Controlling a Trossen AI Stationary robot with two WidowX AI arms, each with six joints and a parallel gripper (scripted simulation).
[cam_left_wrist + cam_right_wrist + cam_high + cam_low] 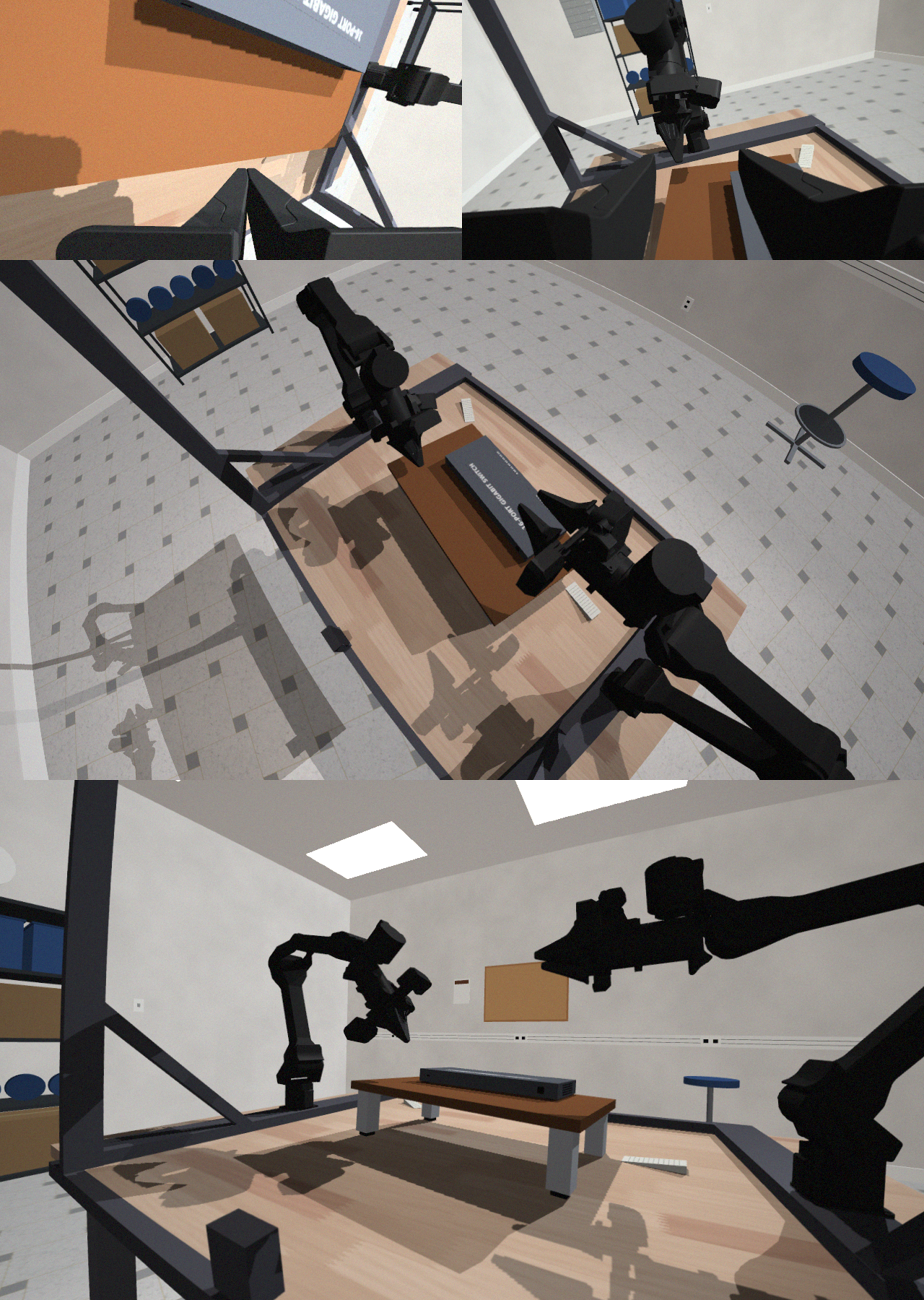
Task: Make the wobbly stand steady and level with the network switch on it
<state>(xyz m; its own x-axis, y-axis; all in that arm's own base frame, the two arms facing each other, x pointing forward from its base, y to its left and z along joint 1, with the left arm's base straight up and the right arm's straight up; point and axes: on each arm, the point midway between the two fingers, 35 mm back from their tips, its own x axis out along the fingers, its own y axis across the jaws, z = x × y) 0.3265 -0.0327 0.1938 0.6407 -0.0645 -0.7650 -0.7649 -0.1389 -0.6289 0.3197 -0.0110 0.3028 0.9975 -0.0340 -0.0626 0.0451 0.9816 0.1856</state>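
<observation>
Four views circling the worktop [388,609] [336,1225]
Top is peering steeply down, exterior looking low across; both are sharing the stand [445,518] [465,1101]. Wrist views are facing past their close pincers [247,171] [697,153].

- Beneath the stand [445,518] [465,1106] [180,126] [686,224], open room is left between the legs [561,1161].
- Its long bare strip is left open from above; the strip's far side is blocked by the network switch [497,492] [497,1083] [289,29] [747,217].
</observation>
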